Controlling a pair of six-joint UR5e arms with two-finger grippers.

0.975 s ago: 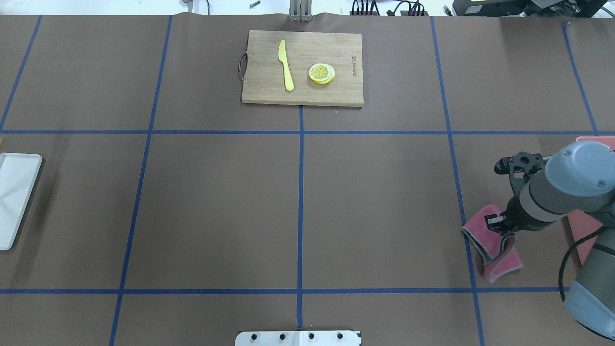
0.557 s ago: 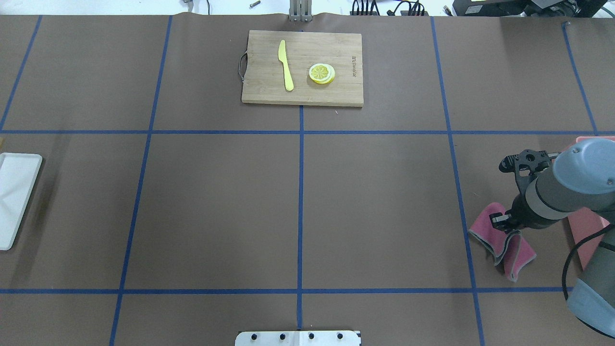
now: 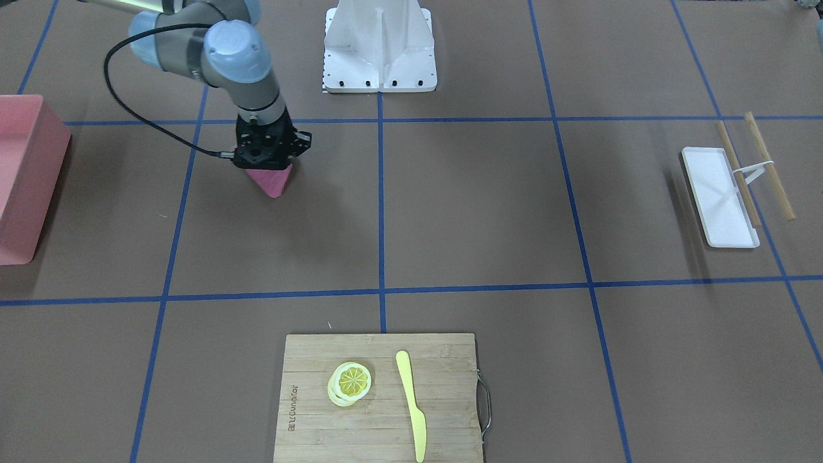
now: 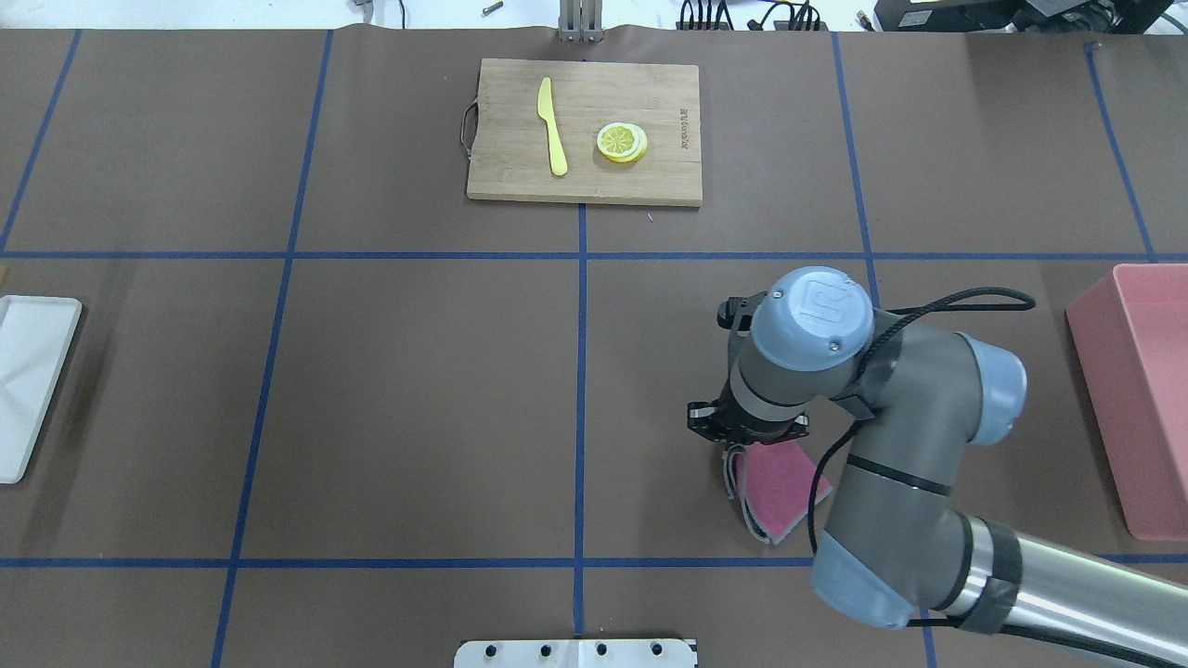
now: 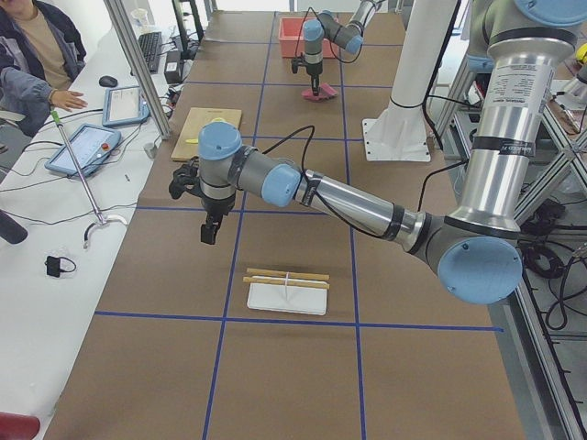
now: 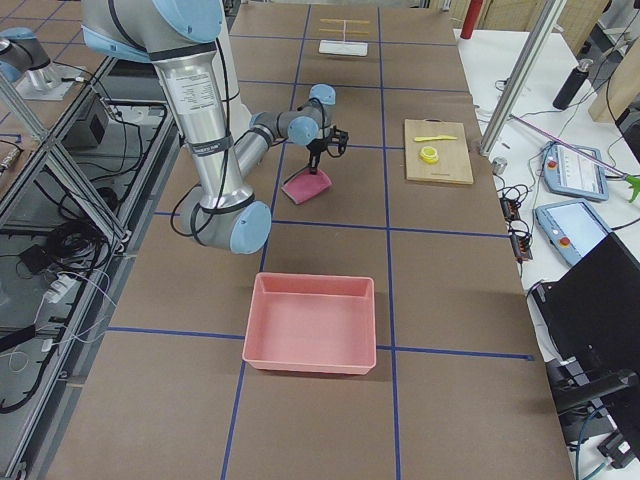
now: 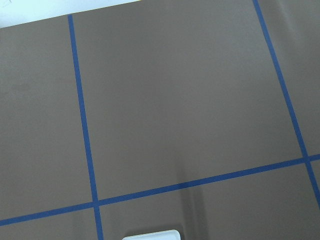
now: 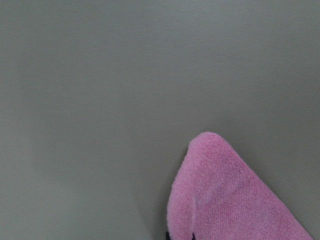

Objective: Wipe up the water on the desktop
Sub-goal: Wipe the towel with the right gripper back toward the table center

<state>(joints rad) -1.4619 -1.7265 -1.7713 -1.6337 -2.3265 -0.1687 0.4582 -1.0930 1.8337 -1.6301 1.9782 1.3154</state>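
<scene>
The desktop [image 4: 418, 390] is matte brown with blue tape lines; I see no water on it. A folded pink cloth [image 4: 778, 482] lies on it right of centre, near the front. My right gripper [image 4: 742, 447] stands on the cloth's far-left end, shut on it and mostly hidden under the wrist. In the front-facing view the cloth [image 3: 273, 182] pokes out below the gripper [image 3: 265, 168]. The right wrist view shows a cloth corner [image 8: 240, 200] on bare tabletop. My left gripper [image 5: 208, 234] shows only in the exterior left view, hovering over the table; I cannot tell its state.
A bamboo cutting board [image 4: 583, 130] at the back centre carries a yellow knife [image 4: 553, 125] and lemon slices [image 4: 621, 142]. A pink bin [image 4: 1137, 390] stands at the right edge. A white tray [image 4: 28, 380] lies at the left edge, with wooden sticks [image 3: 765, 164] across it.
My right arm has swept left with the pink cloth, from beyond the right blue tape line into the square right of centre. The pink bin is now uncovered.
</scene>
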